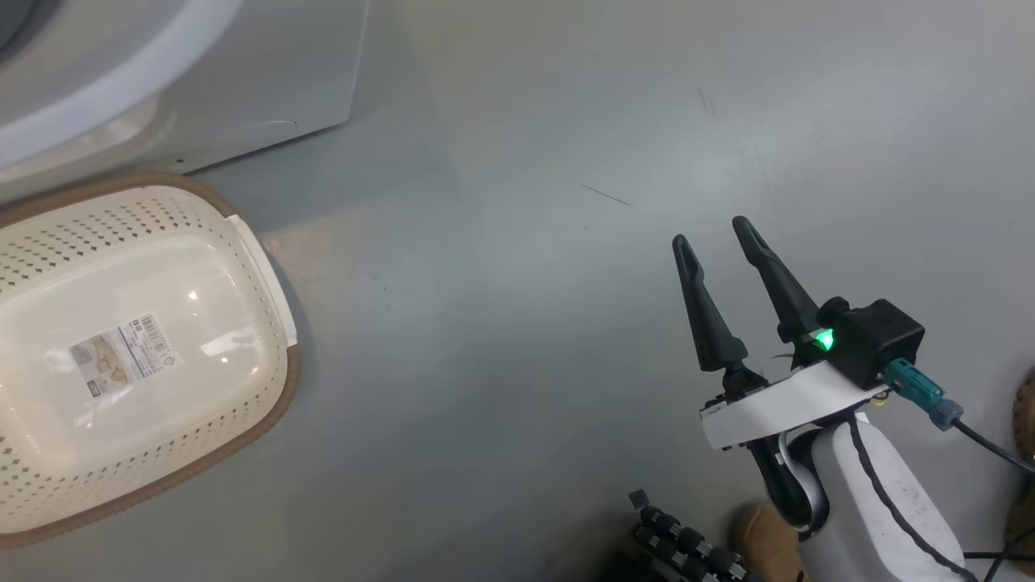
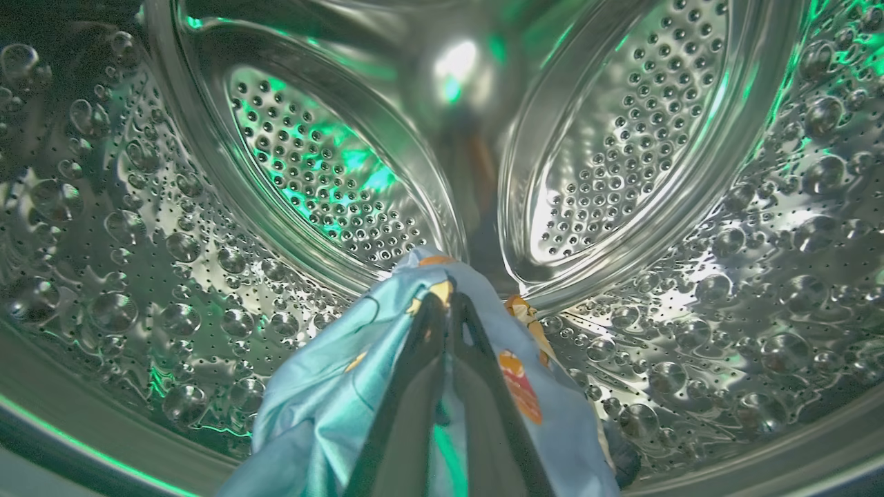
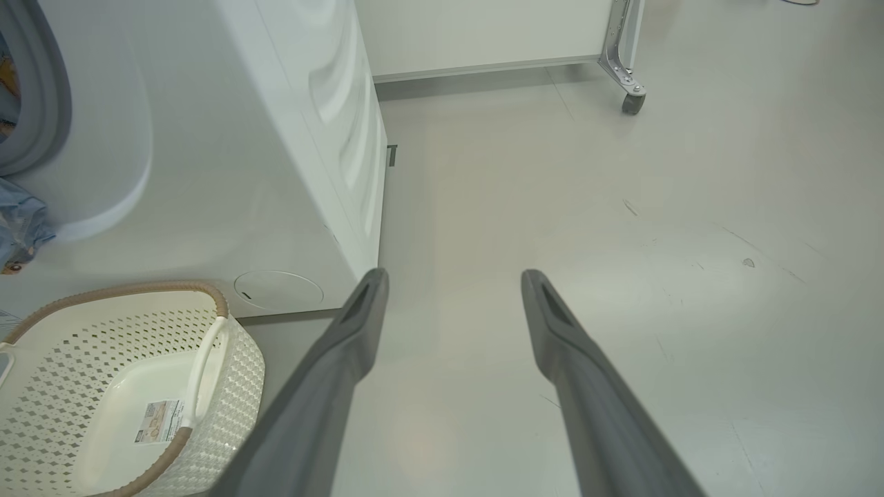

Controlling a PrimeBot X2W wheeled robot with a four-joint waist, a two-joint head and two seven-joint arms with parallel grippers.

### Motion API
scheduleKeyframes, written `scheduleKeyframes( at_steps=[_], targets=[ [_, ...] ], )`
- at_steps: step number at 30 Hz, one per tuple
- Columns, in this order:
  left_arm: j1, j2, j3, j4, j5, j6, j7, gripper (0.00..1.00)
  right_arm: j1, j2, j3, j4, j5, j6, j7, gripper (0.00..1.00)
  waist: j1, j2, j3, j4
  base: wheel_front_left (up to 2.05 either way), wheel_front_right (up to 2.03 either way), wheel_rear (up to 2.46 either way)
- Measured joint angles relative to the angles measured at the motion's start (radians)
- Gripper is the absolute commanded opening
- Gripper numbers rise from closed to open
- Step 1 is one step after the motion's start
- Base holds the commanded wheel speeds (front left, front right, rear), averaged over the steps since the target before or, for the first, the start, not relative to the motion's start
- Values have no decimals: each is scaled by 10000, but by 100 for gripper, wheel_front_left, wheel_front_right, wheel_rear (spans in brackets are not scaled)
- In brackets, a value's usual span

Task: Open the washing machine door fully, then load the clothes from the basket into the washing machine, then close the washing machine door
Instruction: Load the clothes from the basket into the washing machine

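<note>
Clothes [image 2: 324,407] look light blue with orange prints.

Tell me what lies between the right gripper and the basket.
Bare grey floor, as the head view shows: the open right gripper is well apart from the empty basket, with nothing lying between them.

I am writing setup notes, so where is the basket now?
In the head view the basket stands on the floor at the left, close to the front of the washing machine; the right gripper, jaws open, hovers at the right.
</note>
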Motion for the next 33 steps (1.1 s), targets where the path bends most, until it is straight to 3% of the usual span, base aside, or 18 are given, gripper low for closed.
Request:
scheduleKeyframes(
  at_steps=[15, 33],
  targets=[
    [-79, -738, 127, 1304, -40, 173, -481, 100, -98, -4, -132, 255, -13, 0, 0, 100, 0, 0, -660, 310, 0, 0, 0],
    [454, -1918, -228, 1960, -205, 29, -763, 100, -96, -12, -556, 395, -125, -2, 0, 100, -1, 0, -1302, 1313, 0, 0, 0]
  ],
)
